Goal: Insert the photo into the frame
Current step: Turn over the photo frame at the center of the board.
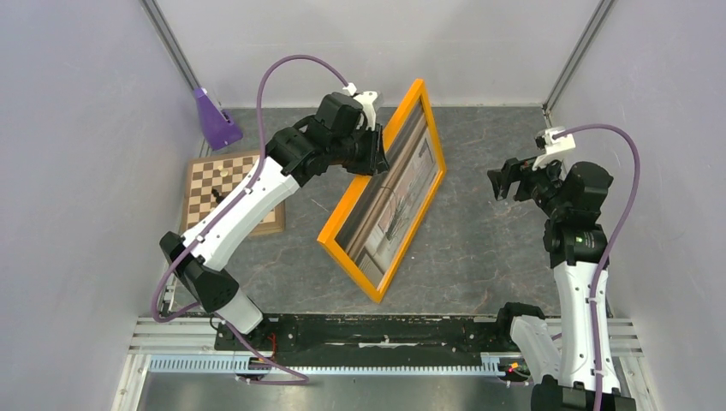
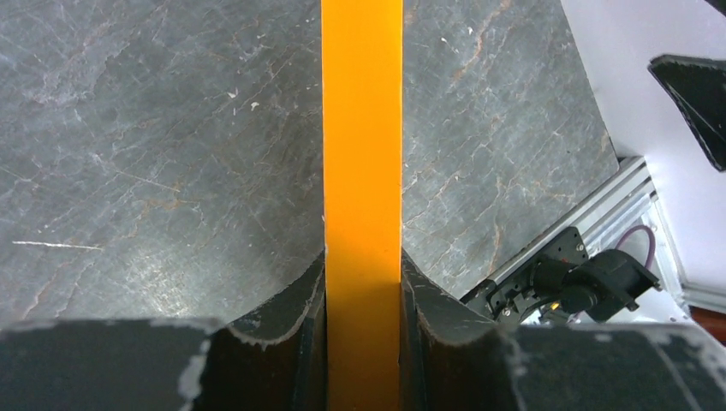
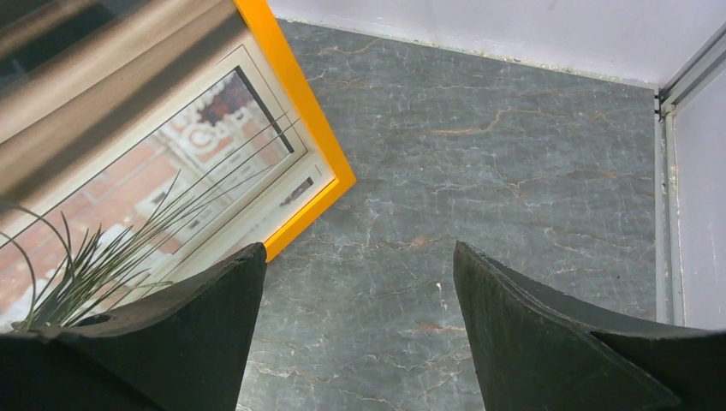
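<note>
Frame: the frame (image 1: 347,269) stands tilted on its right long rail, mid-surface (image 1: 488,231).
Photo: the photo (image 3: 145,205) shows inside the frame, facing right.
Left fingers (image 2: 282,342): clamped on the raised orange rail.
Right fingers (image 3: 171,342): spread, empty, hovering right of the frame.
Handling: probably best to pinch firmly and pivot slowly on the resting rail, with the right side guarding against slip.

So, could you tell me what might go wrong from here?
The frame stands tilted on edge, pinched only at its upper rail by the left fingers; it could pivot or slip. The photo might shift inside it. The right fingers stand open, clear of it, giving no support.
</note>
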You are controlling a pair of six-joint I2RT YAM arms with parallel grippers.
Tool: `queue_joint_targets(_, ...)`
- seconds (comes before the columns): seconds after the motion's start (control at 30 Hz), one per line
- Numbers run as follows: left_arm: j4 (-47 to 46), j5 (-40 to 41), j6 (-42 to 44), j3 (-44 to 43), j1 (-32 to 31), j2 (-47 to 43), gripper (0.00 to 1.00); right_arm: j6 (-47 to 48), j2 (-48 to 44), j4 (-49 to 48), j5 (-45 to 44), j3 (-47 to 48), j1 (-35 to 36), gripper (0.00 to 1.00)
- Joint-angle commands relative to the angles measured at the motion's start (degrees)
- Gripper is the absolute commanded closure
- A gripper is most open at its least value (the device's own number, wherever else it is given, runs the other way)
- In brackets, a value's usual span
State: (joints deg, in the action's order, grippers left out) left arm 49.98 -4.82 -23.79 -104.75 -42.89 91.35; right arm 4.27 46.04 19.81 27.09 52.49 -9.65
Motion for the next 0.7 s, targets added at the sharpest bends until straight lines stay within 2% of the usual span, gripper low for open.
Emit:
queue_joint_targets(0.0,-12.5,-3.2,-7.3,0.3,2.2,-3.3,0.98,0.0,-0.9,-2.3,0.3,-0.6,-0.2,0.17)
queue_joint_targets(0.47,-17.7,-7.7,-14.3,9.8,10.1,-4.1,0.98,1.7,-2.5,-2.7,0.2,-3.3,-0.2,0.17)
queue_joint_targets(0.67,-21.0,-7.0,-15.1,17.1,13.0,-6.1,0.98,2.7,-2.3,-3.6,0.6,-6.4,-0.2,0.17)
